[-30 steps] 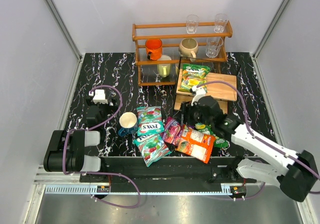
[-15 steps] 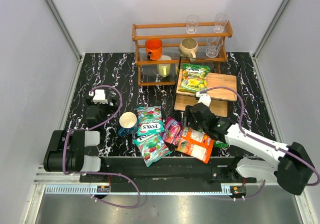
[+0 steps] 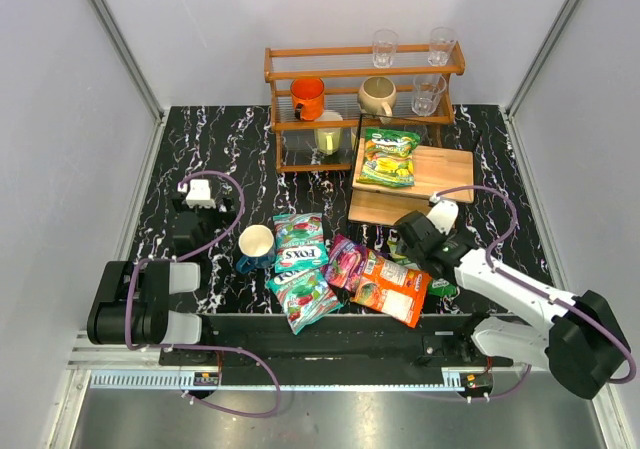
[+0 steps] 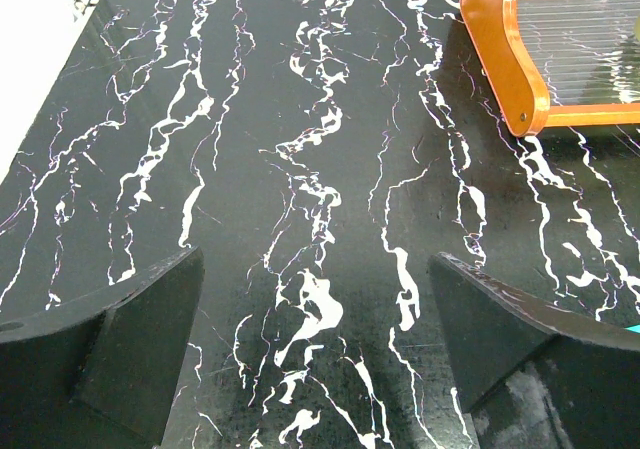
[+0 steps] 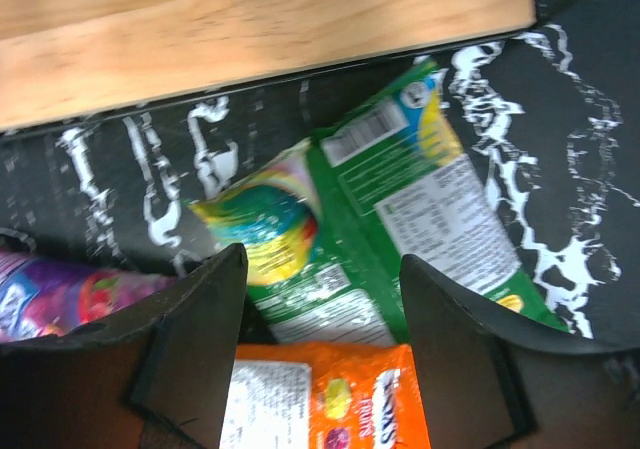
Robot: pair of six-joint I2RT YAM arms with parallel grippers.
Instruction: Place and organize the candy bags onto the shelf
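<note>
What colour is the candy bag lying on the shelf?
Green and yellow; the bag shows best in the top external view.

Bright, even light from above filled the top view, with only soft shadows beside the orange-brown wooden rack (image 3: 350, 72). The glossy black white-veined marble surface (image 4: 300, 169) was sharp, with faint sheen. The right wrist view was blurred; the green-yellow plastic candy bag (image 5: 400, 209) carried pale glare, and the dark jaws were out of focus.
</note>
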